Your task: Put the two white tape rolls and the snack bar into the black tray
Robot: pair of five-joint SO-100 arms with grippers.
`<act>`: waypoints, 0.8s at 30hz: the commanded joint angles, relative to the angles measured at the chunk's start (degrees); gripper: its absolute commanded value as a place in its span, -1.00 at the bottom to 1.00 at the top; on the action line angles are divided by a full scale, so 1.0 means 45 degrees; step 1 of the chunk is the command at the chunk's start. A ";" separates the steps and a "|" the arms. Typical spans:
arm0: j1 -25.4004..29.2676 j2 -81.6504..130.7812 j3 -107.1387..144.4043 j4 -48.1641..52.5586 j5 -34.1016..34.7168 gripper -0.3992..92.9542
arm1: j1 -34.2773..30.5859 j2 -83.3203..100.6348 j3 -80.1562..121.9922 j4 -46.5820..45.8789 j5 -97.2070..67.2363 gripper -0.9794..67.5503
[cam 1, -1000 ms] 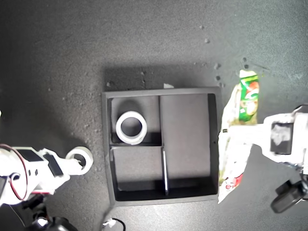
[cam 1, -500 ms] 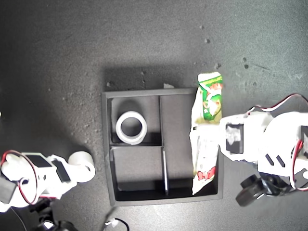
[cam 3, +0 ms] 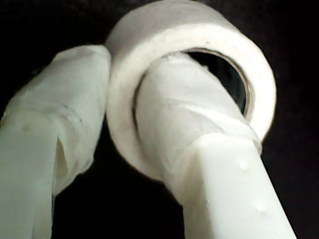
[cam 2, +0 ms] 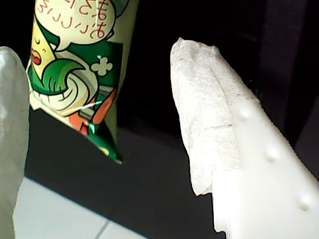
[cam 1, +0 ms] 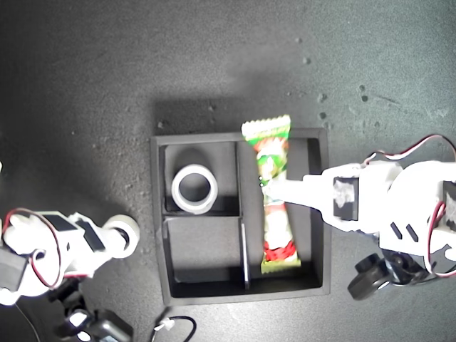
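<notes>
snack bar (cam 1: 274, 196) lengthwise over black tray's (cam 1: 320, 214) long compartment | my first gripper (cam 1: 274, 189) at its middle, jaws parted, grip unclear | one tape roll (cam 1: 194, 188) in small compartment | smaller tape roll (cam 3: 199, 64) off-tray, pinched by my second gripper (cam 1: 122, 239)

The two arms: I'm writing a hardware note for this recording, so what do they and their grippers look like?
Both arms are white plastic with black motor blocks and thin red and black wires looping over them. My first gripper has long tapered white fingers; one finger has a cloth-like white wrap at its tip and small round bumps. The fingers of my second gripper are wrapped in white tape.
</notes>
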 commanded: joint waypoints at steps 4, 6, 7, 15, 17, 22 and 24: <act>-0.0137 0.0273 0.0469 -0.0117 -0.0312 -0.94 | -0.0430 0.0137 -0.0879 0.0449 0.0098 -0.45; -0.0176 0.0391 0.0684 -0.0293 -0.0449 -0.95 | -0.0527 0.0234 -0.1016 0.0547 0.0098 -0.49; -0.0176 0.0508 0.0723 -0.0293 -0.0449 -0.95 | -0.0586 0.0254 -0.1172 0.0684 0.0117 -0.49; -0.0469 0.1875 -0.0273 0.1621 0.0039 -0.96 | -0.0449 0.0254 -0.2129 0.1973 0.1621 -0.70; -0.0625 0.2129 -0.0957 0.2402 0.0352 -0.96 | -0.0117 0.0273 -0.2109 0.2441 0.2754 -0.77; -0.1309 0.1836 -0.3574 0.4355 0.1406 -0.97 | 0.0469 0.0391 -0.1934 0.3418 0.5352 -0.77; -0.1563 0.1426 -0.4863 0.5020 0.1914 -0.97 | 0.0742 0.0703 -0.1523 0.3613 0.6660 -0.77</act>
